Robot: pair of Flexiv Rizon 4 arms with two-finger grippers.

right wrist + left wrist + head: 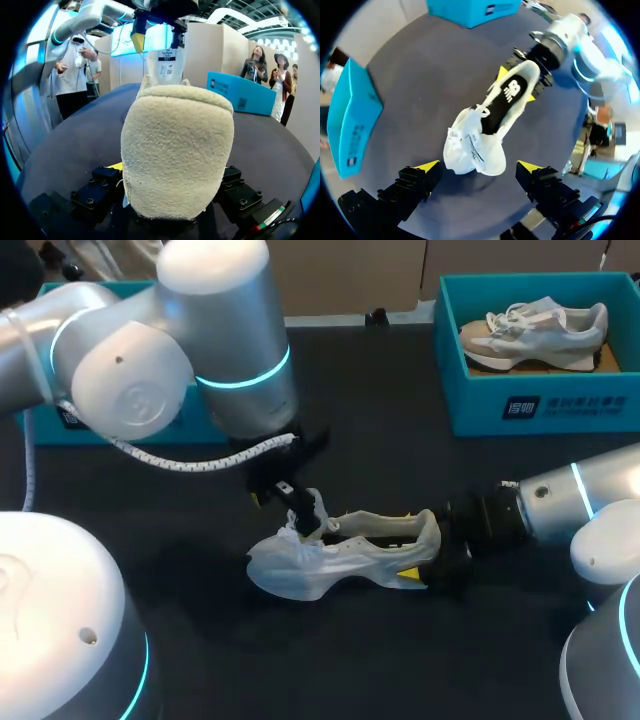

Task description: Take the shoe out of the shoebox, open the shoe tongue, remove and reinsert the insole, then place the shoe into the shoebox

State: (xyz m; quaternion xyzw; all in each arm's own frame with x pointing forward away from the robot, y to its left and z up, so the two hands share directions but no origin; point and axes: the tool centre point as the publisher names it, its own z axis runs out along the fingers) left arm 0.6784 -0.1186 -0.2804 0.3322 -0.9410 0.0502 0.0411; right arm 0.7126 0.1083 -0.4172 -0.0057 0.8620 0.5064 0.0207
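Note:
A white mesh shoe (330, 558) lies on its sole on the dark table, toe toward my left arm, its tongue (167, 67) pulled upright. The black insole (502, 102) shows inside it. My right gripper (425, 545) is shut on the shoe's fleecy heel (177, 150), one finger on each side. My left gripper (478, 166) hangs open just above the toe and tongue, touching nothing. From the right wrist view it (156, 36) is seen over the tongue.
A teal shoebox (540, 405) at the back right holds a second, grey-white shoe (535, 330). Another teal box (45, 425) stands at the back left, mostly behind my left arm. Bare table lies in front of the shoe.

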